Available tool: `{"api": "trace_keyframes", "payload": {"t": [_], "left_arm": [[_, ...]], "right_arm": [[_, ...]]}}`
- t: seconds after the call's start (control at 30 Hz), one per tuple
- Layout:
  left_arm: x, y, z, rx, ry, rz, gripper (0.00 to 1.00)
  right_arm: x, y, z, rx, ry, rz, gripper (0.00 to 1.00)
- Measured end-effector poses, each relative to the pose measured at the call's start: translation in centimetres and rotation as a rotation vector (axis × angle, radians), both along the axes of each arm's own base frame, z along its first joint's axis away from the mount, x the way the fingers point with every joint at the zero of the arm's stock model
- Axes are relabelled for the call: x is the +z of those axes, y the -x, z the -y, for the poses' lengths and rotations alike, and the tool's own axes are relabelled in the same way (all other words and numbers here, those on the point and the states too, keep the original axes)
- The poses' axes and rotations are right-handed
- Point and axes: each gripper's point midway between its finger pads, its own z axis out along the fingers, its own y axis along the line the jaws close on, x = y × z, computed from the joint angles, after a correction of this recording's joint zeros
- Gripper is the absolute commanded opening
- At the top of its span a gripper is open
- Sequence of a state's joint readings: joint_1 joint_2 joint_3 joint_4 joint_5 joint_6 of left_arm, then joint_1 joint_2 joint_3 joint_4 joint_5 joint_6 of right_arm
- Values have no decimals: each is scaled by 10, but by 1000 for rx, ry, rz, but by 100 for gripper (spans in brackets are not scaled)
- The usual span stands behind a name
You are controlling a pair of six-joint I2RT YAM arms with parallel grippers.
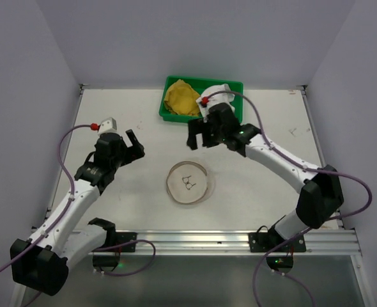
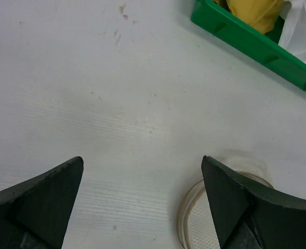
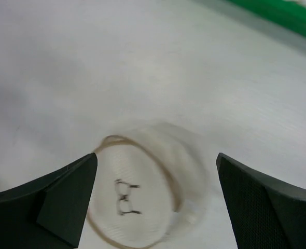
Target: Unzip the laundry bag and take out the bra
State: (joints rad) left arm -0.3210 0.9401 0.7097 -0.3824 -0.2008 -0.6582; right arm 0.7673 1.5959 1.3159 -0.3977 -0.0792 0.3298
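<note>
On the white table (image 1: 271, 128) your laundry bag (image 1: 187, 183) lies seemingly zipped, left gripper (image 1: 136, 144) and right gripper (image 1: 199, 142) both spread wide, empty, so every step awaits you

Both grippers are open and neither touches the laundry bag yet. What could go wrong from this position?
1. The zipper is narrow and runs along soft mesh. The open right gripper may miss it or pinch the mesh instead.
2. Nothing holds the laundry bag. Unless the open left gripper pins its rim, a pull on the zipper will probably slide the whole bag across the table rather than open it.
</note>
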Motion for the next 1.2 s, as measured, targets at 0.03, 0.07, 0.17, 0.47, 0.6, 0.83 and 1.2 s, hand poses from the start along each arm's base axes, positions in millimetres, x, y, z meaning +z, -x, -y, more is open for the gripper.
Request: {"api": "trace_keyframes", "payload": {"t": [0.03, 0.07, 0.17, 0.47, 0.6, 0.83, 1.2], "left_arm": [[2, -1, -4, 9, -9, 3, 100], [4, -3, -10, 20, -20, 6, 100], [9, -5, -32, 66, -52, 4, 100], [80, -2, -79, 152, -92, 105, 100], [147, 8, -81, 141, -108, 237, 100], [244, 56, -97, 190, -164, 459, 100], [304, 121, -109, 222, -214, 644, 100]], "right_arm": [[4, -20, 27, -98, 7, 11, 99], [8, -37, 58, -204, 11, 22, 99], [28, -64, 161, -511, 12, 69, 99], [162, 8, 308, -974, -161, 441, 99], [199, 51, 323, -1013, -239, 571, 99], [229, 104, 335, -982, -277, 715, 99], [263, 161, 342, -895, -308, 910, 99]]}}
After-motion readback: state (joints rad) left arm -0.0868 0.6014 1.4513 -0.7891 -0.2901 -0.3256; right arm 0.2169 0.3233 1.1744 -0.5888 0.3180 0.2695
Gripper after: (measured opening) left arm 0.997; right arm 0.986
